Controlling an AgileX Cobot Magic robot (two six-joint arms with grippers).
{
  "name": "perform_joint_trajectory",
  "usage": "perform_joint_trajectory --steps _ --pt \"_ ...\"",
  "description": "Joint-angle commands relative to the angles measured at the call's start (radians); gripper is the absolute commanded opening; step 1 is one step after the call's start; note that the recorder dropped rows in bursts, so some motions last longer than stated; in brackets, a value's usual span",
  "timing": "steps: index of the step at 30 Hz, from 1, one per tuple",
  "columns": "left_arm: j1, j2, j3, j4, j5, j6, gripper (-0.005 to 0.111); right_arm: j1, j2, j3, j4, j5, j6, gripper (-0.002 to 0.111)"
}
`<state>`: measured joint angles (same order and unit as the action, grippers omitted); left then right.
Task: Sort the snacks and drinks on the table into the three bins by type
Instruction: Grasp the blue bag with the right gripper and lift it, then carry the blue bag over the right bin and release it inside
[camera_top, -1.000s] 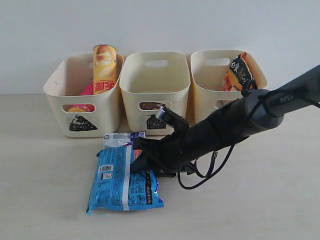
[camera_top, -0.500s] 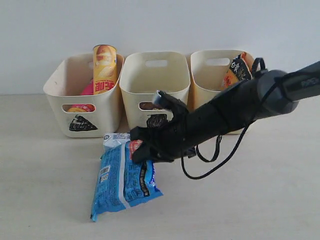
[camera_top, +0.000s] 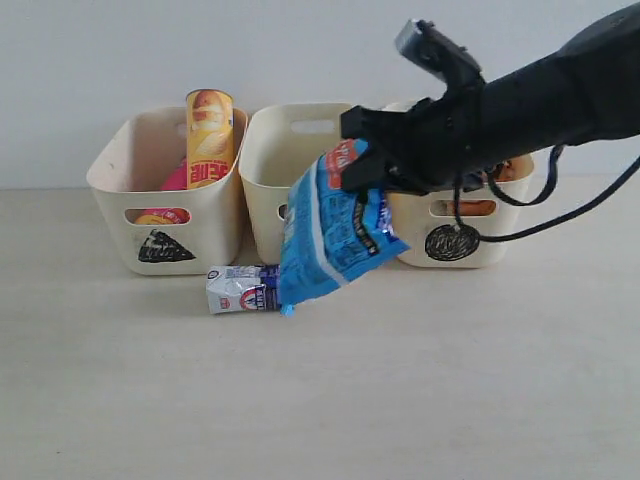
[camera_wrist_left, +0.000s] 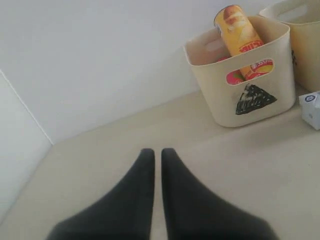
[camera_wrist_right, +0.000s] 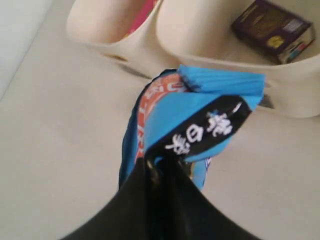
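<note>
**Blue bag in the air, one carton left to sort**

The crinkly blue foil snack bag (camera_top: 335, 225) hangs clear of the pale beige counter (camera_top: 450, 380). The right hand (camera_top: 365, 150) pinches it by its top edge, in front of the middle and right tubs.

The sorting looks mostly done:
- **Triangle-marked cream plastic tub (camera_top: 120, 190):** it holds the yellow chip tube (camera_top: 209, 135), standing up, and the pink chip tube (camera_top: 175, 180) beside it.
- **Middle cream tub (camera_top: 300, 150):** the small purple box (camera_wrist_right: 272, 30) lies inside.
- **Circle-marked cream tub (camera_top: 500, 215):** an orange packet (camera_top: 478, 208) shows through the slot handle.

By my reading two items are left. The blue bag likely belongs with the orange packet. The small white-and-blue drink carton (camera_top: 240, 289) lies on its side on the counter, just before the tubs.

The left hand (camera_wrist_left: 156, 155) is closed on nothing and sits well apart from the tubs.
</note>
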<state>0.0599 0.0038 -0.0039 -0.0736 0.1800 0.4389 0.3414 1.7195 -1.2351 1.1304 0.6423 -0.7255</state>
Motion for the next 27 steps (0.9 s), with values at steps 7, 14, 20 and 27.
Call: perform_joint_trajectory --steps 7,14,20,27 --pt "0.001 -0.004 0.004 0.067 0.009 0.0 0.004 -0.176 -0.049 -0.138 0.064 0.099 0.005 0.001" --pt "0.001 -0.004 0.004 0.067 0.009 0.0 0.004 -0.222 -0.049 -0.303 -0.038 -0.047 0.01 0.001" --pt "0.001 -0.004 0.004 0.067 0.009 0.0 0.004 -0.222 -0.013 -0.382 -0.18 -0.263 0.019 0.001" --pt "0.001 -0.004 0.004 0.067 0.009 0.0 0.004 -0.222 0.132 -0.431 -0.197 -0.329 0.005 0.001"
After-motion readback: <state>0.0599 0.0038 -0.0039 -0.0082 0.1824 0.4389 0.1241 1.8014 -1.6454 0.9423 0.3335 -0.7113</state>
